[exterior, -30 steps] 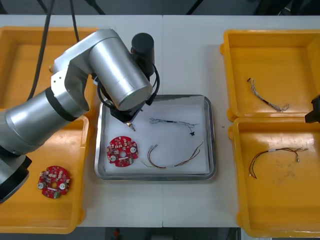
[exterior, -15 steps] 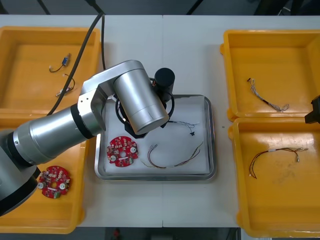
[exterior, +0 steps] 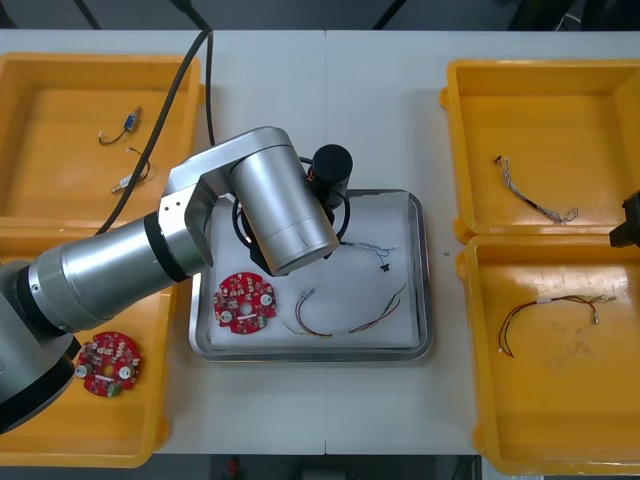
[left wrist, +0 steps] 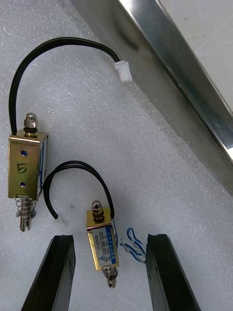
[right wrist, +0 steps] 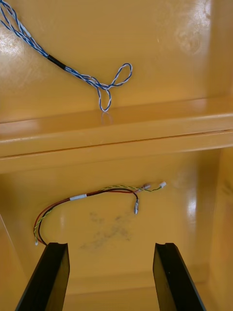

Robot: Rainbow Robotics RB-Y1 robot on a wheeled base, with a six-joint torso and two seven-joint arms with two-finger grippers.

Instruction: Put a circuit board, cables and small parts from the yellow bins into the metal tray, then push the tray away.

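Note:
The metal tray (exterior: pixel 421 270), white inside, holds a round red circuit board (exterior: pixel 245 300), a red and yellow cable (exterior: pixel 350 318) and a twisted blue and white cable (exterior: pixel 365 247). My left arm (exterior: pixel 285 215) reaches over the tray's far left part. In the left wrist view my left gripper (left wrist: pixel 110 238) is open. A small metal part (left wrist: pixel 103 243) with a black lead lies loose on the white liner between the fingers, touching neither. A second, larger small metal part (left wrist: pixel 27 167) lies beside it. My right gripper (right wrist: pixel 110 252) hangs open over the right near bin.
The left far bin (exterior: pixel 60 70) holds small wired parts (exterior: pixel 125 130). A second circuit board (exterior: pixel 108 362) lies in the left near bin. The right bins hold a blue and white cable (exterior: pixel 535 200) and a red and yellow cable (exterior: pixel 550 312). The tray rim (left wrist: pixel 184 82) runs close to the left fingers.
My left arm swung right and lower over the tray's far part, then its fingers spread and let go of the small metal part. The right arm has not moved.

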